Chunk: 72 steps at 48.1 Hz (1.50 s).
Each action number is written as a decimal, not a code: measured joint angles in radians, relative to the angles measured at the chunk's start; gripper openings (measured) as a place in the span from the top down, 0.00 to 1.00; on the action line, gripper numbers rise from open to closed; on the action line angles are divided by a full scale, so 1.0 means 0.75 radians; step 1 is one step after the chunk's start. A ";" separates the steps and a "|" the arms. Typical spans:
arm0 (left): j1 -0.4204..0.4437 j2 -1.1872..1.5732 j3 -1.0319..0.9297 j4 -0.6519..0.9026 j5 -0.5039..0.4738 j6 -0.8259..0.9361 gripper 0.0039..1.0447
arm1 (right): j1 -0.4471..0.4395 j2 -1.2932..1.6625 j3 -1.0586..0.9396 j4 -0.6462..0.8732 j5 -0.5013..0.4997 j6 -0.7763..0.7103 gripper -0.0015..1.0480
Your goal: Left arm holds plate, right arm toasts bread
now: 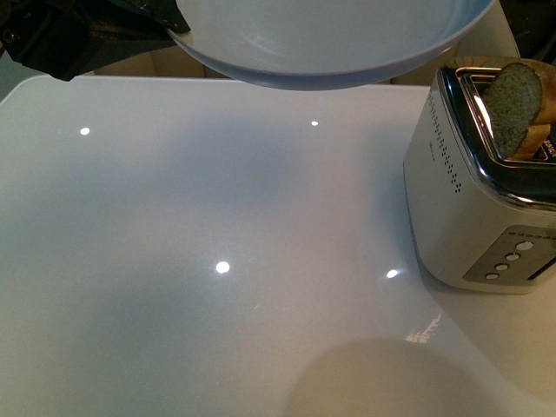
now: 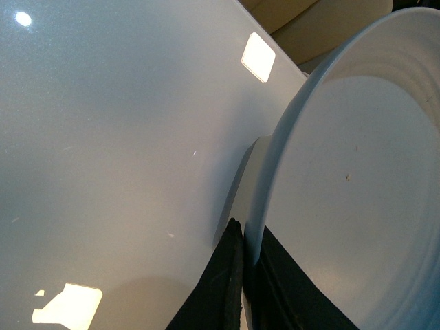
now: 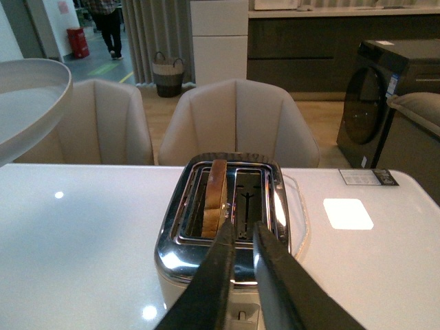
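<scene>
My left gripper (image 2: 245, 237) is shut on the rim of the pale blue-grey plate (image 2: 357, 185), holding it in the air above the far side of the table; its upper face shows in the front view as the plate (image 1: 330, 43) beside the black left arm (image 1: 78, 35). The bread (image 1: 514, 104) stands upright in one slot of the silver toaster (image 1: 473, 204) at the table's right, its top sticking out. My right gripper (image 3: 244, 230) is slightly open and empty, hovering just above the toaster's near end by the bread (image 3: 215, 196).
The glossy white table (image 1: 217, 261) spreads in front of the toaster. The toaster's second slot (image 3: 249, 196) holds nothing. Beige chairs (image 3: 237, 120) stand behind the table, and a dark appliance (image 3: 385, 96) sits farther back at the right.
</scene>
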 joint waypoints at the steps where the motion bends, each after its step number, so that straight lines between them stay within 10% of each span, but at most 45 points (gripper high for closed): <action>1: 0.000 0.000 0.000 0.000 -0.001 0.000 0.97 | 0.000 0.000 0.000 0.000 0.000 0.000 0.82; 25: 0.000 0.000 0.000 0.000 -0.001 0.000 0.97 | 0.000 0.000 0.000 0.000 0.000 0.001 0.07; 48: 0.037 -0.001 0.052 -0.145 -0.099 0.329 0.97 | 0.000 -0.001 0.000 0.000 0.000 0.000 0.09; 72: 0.624 0.144 0.030 0.043 0.113 0.598 0.97 | 0.000 -0.001 0.000 0.000 0.001 0.000 0.09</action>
